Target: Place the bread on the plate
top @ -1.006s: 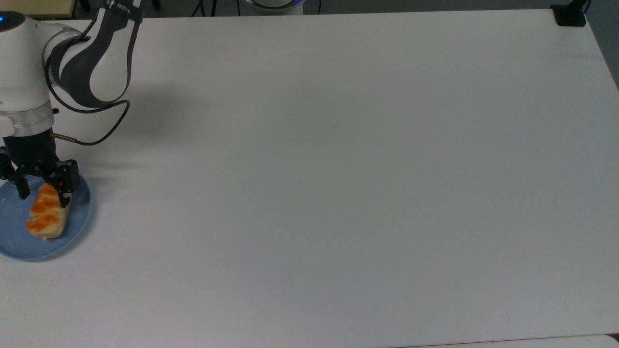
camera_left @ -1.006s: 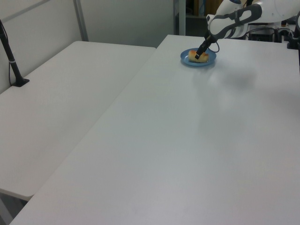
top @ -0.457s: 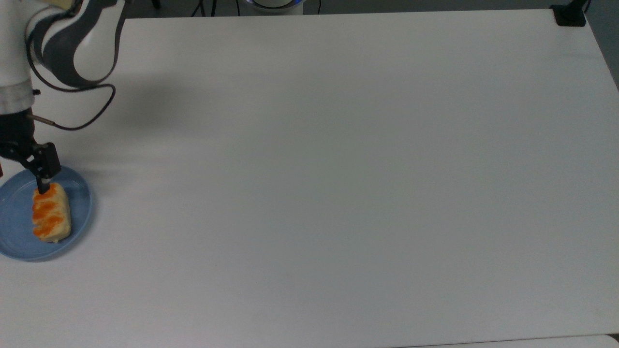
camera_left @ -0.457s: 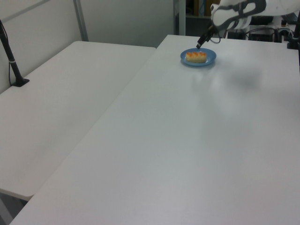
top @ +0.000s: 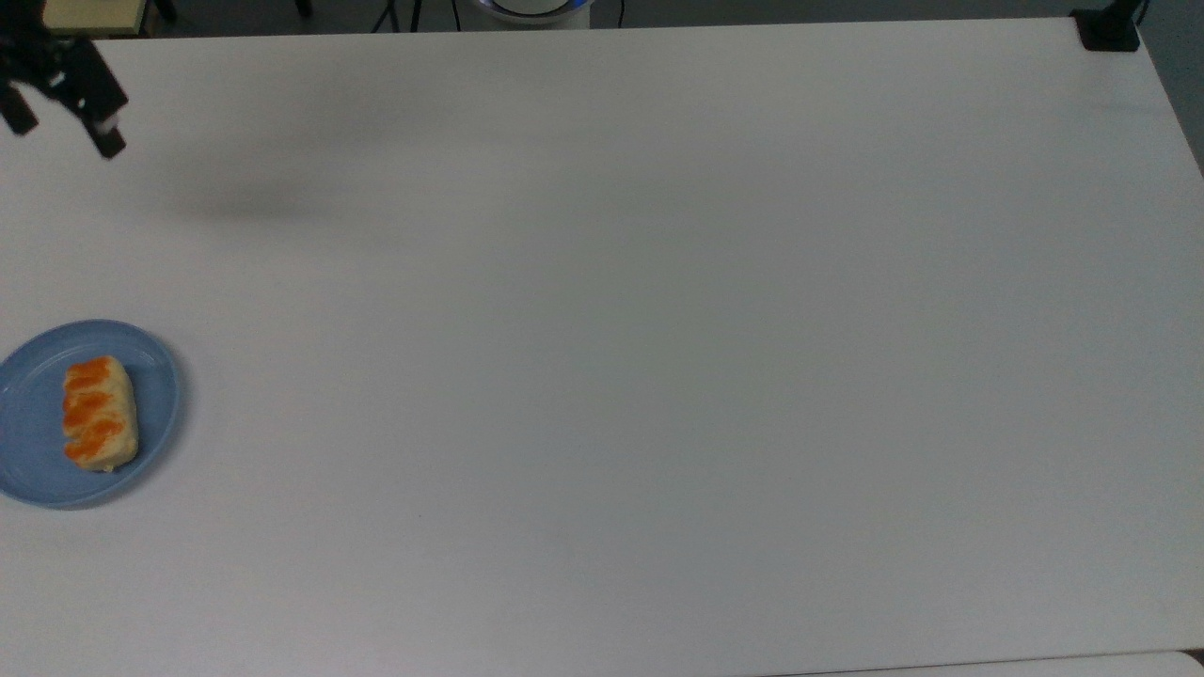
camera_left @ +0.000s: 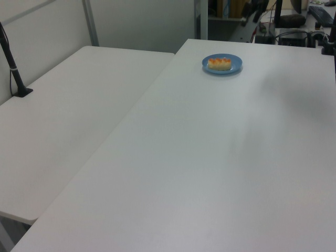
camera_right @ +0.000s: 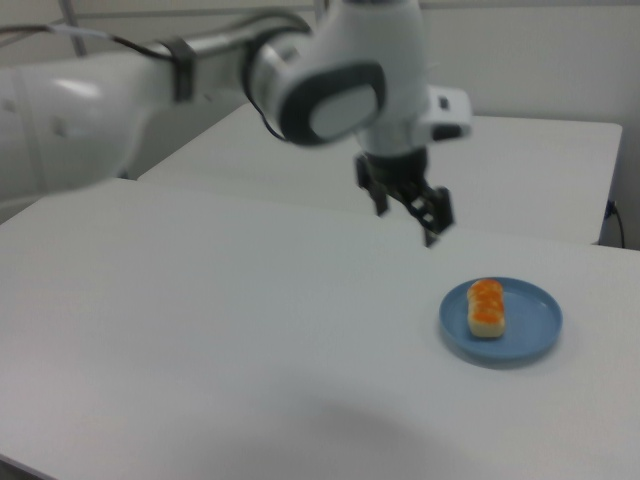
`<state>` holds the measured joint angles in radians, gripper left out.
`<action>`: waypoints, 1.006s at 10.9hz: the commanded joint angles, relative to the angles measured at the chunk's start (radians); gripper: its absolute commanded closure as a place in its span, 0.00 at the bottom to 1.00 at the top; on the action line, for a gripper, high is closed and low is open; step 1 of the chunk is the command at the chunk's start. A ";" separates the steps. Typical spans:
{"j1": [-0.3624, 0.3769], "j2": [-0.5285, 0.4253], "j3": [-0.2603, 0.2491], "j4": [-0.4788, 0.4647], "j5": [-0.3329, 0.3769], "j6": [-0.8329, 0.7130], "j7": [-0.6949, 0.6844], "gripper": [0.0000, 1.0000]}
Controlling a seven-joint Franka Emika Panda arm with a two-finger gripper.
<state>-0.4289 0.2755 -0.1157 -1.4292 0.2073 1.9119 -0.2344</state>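
The bread point(top: 98, 413) is showing as a small oblong pale-yellow bun with orange diagonal stripes across its top. It is lying flat inside the plate point(top: 155, 395), a round light-blue shallow dish with a raised rim, and it is sitting a little off the plate's middle. In the top view the plate is resting at the desk's point(top: 658, 329) left edge, partly cut by the frame; in the left view the plate point(camera_left: 234, 64) with the bread point(camera_left: 219, 63) is sitting near the desk's point(camera_left: 210, 168) far edge; in the right view the bread point(camera_right: 486, 306) is lying on the plate point(camera_right: 530, 320) toward the desk's point(camera_right: 200, 330) right side.

The claw point(top: 61, 113) is hanging in the air near the desk's far left corner in the top view, well apart from the plate. Its two fingers are standing spread apart and are holding nothing and touching nothing. In the right view the claw point(camera_right: 408, 213) is hanging below the white arm point(camera_right: 340, 90), above and to the left of the plate.

Compared with half a second ago, the claw has been lifting away from the bread's end, while bread and plate are staying in place.
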 commanded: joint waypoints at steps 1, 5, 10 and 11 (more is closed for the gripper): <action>0.027 -0.246 -0.012 -0.089 -0.023 -0.286 0.050 0.00; 0.155 -0.358 -0.013 -0.103 -0.043 -0.450 0.113 0.00; 0.442 -0.357 -0.021 -0.175 -0.261 -0.415 0.178 0.00; 0.473 -0.354 -0.021 -0.184 -0.261 -0.398 0.213 0.00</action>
<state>-0.0517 -0.0728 -0.1118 -1.5592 -0.0081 1.4651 -0.0679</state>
